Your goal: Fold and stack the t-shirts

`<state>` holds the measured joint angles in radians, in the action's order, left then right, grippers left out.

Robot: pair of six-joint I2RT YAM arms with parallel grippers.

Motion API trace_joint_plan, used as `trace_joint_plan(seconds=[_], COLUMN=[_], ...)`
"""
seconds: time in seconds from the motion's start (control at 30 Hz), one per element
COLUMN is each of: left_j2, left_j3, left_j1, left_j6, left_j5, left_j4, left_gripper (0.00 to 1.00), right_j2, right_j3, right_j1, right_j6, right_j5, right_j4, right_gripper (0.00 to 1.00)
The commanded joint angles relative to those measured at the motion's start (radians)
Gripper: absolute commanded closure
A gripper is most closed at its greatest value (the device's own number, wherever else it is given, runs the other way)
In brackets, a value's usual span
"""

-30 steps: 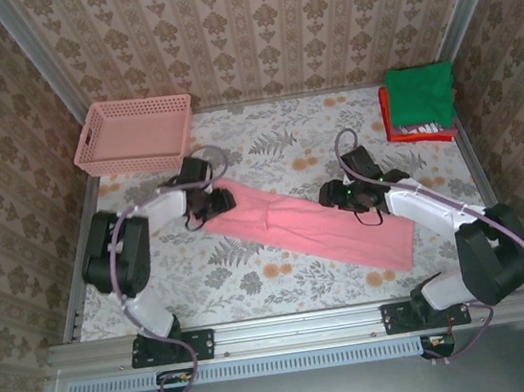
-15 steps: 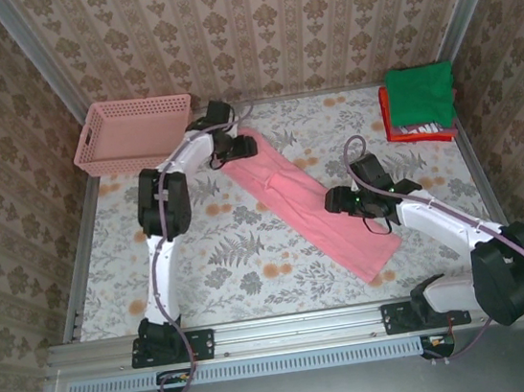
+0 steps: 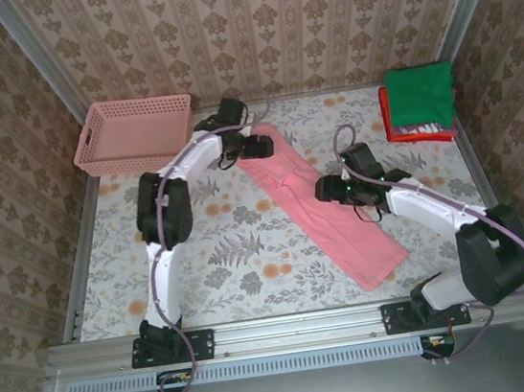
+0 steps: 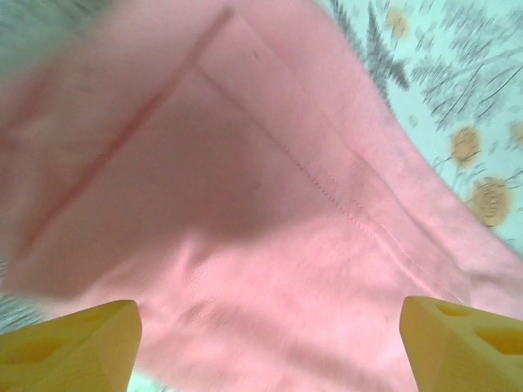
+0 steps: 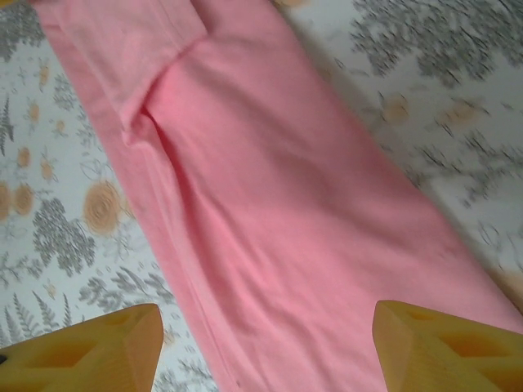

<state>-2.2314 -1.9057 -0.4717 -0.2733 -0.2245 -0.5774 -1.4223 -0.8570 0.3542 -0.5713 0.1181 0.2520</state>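
One floral-clothed table point(image 3: 240, 247) underneath. Diagonally across its middle: salmon-pink t-shirt point(image 3: 344, 229), folded into a long strip, lying flat. Far-left corner: pink basket point(image 3: 133, 134). Far-right corner: stack of folded t-shirts point(image 3: 420, 98), green on top. At the strip's far end, left gripper point(image 3: 257, 145), fingers spread wide, pinching nothing. Over the strip's middle, right gripper point(image 3: 323, 191), likewise spread.

A robotics test cell dressed as a domestic room: wallpaper panels point(image 3: 259, 22) enclose the floral-covered worktop point(image 3: 251, 255) on three sides, a metal post point(image 3: 39, 59) stands at its far-left corner, and an aluminium rail point(image 3: 299, 331) along its near edge carries the bolted left arm base point(image 3: 166, 344) and right arm base point(image 3: 422, 308).
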Motion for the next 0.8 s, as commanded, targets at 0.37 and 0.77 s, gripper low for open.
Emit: trace_joint_plan(seconds=[0.37, 0.77], left_j2=[0.788, 1.029], left_j3=[0.799, 1.146], left_j1=[0.047, -0.071], left_j6=[-0.007, 0.052], left_j5=[0.051, 0.045], left_j4=[0.344, 0.536], left_gripper=[0.0, 0.0], right_j2=[-0.597, -0.934], right_j3=[-0.583, -0.93], right_j1=[0.1, 0.051], right_j6=[0.007, -0.124], right_j5=[0.12, 0.037], right_j4=[-0.059, 0.086], right_gripper=[0.33, 0.35])
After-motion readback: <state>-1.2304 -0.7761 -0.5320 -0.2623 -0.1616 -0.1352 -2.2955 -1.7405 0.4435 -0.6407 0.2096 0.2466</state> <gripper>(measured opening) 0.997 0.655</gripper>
